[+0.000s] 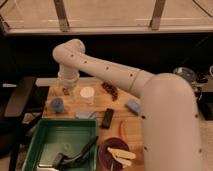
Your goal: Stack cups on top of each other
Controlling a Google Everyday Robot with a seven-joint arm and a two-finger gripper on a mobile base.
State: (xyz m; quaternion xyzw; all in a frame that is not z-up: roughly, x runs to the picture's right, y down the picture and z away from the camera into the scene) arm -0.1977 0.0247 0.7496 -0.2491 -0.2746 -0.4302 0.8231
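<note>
Nearest, a green tray (60, 122) holding dark utensils is seen, with a purple bowl (105, 159) just to its right. Farther back on the wooden table (100, 102), the light blue cup (56, 105) is set upright near the left edge. The white cup (87, 94) is placed behind it to the right, apart from it. Beyond both, the gripper (66, 89) is held low over the table's far left corner; whether it is clenched or released cannot be told.
</note>
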